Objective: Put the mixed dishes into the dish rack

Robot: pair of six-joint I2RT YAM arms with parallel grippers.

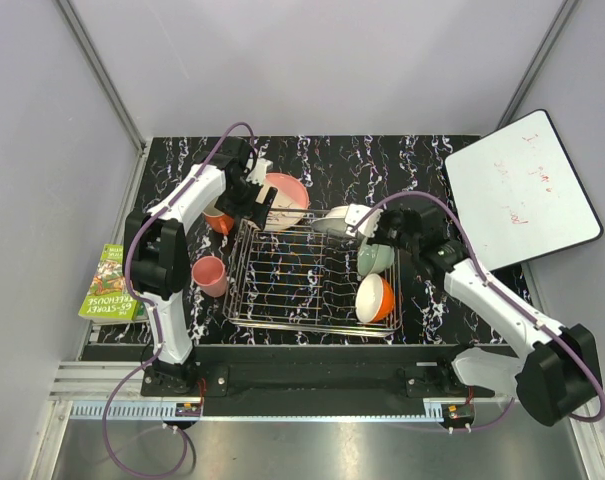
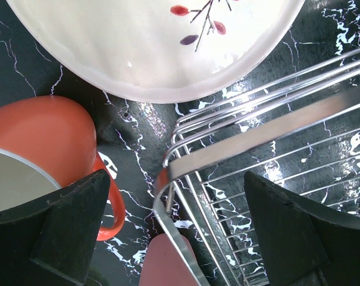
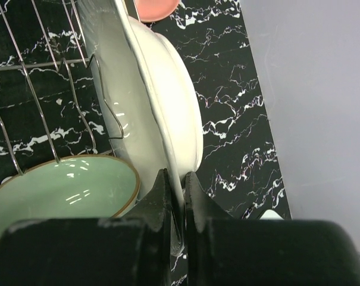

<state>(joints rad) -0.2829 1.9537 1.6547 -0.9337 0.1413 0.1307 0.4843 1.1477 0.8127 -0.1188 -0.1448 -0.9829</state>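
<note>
A black, marble-patterned table (image 1: 422, 165) stood between plain grey walls, with a whiteboard (image 1: 522, 190) propped at its far right corner. We saw the right gripper (image 3: 177, 193) with its fingers pressed together on the rim of the white plate (image 3: 162, 107). The plate stood on edge, tilted, straight ahead of those fingers at the far rim of the dish rack (image 1: 312, 300). We could not tell whether its lower edge rested on the wires.

In that gripper's wrist view the pale green bowl (image 3: 66, 190) lay just to the left of the fingers, inside the rack. The orange bowl (image 1: 374, 298) sat in the rack too, nearer the arm bases than the gripper.

The left gripper (image 2: 177, 190) hung with its fingers wide apart, gripping nothing, above the rack's far left corner. Ahead of it the pink-and-peach plate (image 2: 156, 47) lay on the table. To its left stood the orange mug (image 2: 46, 128), just outside the rack. The pink mug (image 2: 165, 265) showed behind that corner, partly cut off. The green book (image 1: 112, 283) lay well off to this gripper's left, beside the table's edge.
</note>
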